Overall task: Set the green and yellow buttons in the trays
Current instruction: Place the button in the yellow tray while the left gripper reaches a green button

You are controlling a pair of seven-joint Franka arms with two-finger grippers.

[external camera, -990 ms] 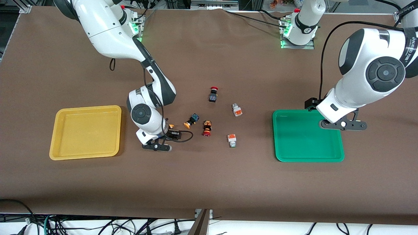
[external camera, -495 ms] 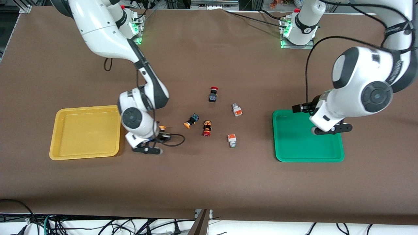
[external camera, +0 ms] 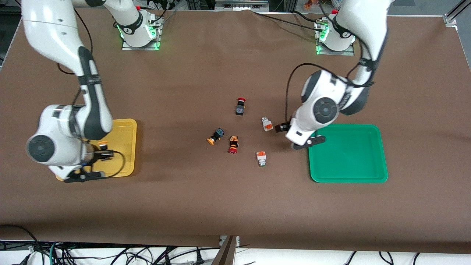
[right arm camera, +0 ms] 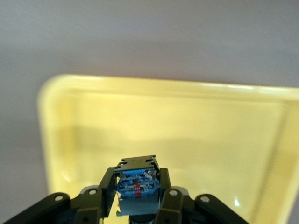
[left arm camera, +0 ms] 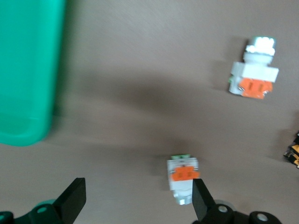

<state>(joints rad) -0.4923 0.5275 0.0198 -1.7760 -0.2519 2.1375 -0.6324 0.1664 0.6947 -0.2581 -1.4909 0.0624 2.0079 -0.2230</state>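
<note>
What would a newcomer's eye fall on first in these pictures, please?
Probably the two bright trays: the yellow tray at the right arm's end and the green tray at the left arm's end. Over the yellow one, the right claw is shut on a button, while the left claw hangs open over the loose white-grey buttons between the trays.

Trays — one yellow (external camera: pixel 127 147), one green (external camera: pixel 347 154); brown table (external camera: pixel 235 206); white-grey switches (left arm camera: pixel 184 179) with orange blocks.
</note>
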